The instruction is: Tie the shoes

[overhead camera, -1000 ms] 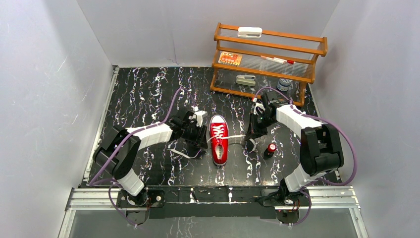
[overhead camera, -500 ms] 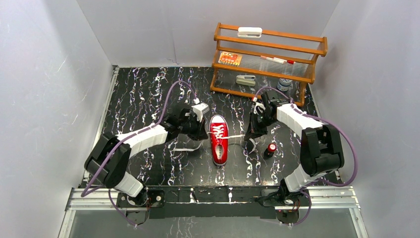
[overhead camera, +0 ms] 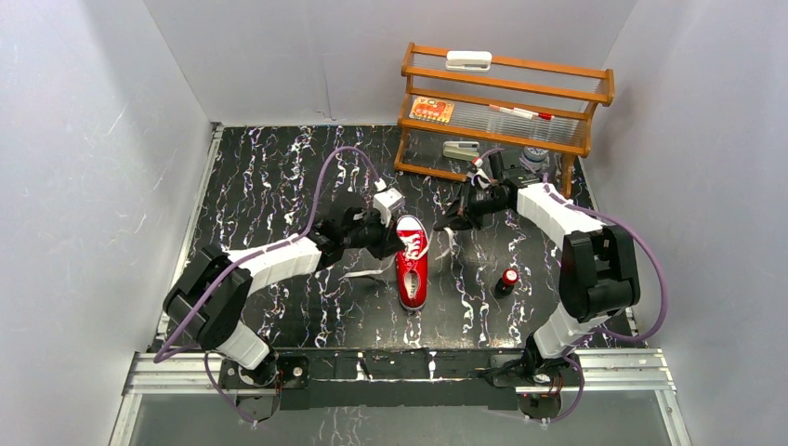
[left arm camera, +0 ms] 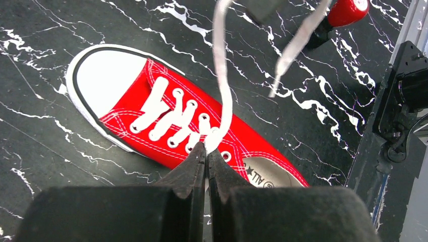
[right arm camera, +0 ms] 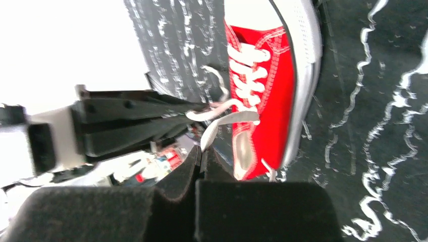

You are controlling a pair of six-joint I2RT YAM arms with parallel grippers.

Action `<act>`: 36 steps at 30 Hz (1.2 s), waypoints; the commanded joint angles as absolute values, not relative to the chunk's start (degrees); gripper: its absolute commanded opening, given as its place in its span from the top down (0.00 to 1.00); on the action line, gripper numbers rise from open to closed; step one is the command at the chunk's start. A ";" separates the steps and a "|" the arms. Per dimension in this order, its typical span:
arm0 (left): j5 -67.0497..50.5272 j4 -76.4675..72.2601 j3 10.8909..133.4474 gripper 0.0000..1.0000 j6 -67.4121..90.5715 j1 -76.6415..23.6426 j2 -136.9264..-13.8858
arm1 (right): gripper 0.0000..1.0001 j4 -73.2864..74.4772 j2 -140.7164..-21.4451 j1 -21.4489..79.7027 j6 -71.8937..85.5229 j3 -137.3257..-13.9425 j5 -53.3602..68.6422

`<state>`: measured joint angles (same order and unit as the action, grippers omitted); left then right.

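The shoe (overhead camera: 411, 269), a small red canvas sneaker with a white toe cap, lies mid-table with its toe toward the back wall. My left gripper (overhead camera: 399, 243) hangs over its laces. In the left wrist view the left gripper (left arm camera: 207, 149) is shut on a white lace (left arm camera: 222, 80) just above the top eyelets of the shoe (left arm camera: 166, 121). My right gripper (overhead camera: 445, 223) hovers to the right of the shoe's toe. In the right wrist view the right gripper (right arm camera: 202, 151) is shut on the other lace (right arm camera: 211, 132), which runs back to the shoe (right arm camera: 262, 85).
A wooden rack (overhead camera: 502, 111) with small items stands at the back right, just behind the right arm. A small red-and-black cylinder (overhead camera: 507, 281) stands right of the shoe. A loose stretch of lace (overhead camera: 367, 274) lies on the black marbled table (overhead camera: 269, 177) left of the shoe. Grey walls enclose the table.
The left gripper shut on a lace and rose and moved back, over the shoe's laces. The right gripper rose and swung back toward the rack, drawing its lace up off the table.
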<state>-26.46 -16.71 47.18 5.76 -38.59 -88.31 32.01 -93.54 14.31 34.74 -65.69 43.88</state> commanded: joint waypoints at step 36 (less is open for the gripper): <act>-3.73 -17.43 31.82 1.00 19.26 -40.78 -81.29 | 1.00 32.87 -89.28 11.95 44.60 -51.43 16.98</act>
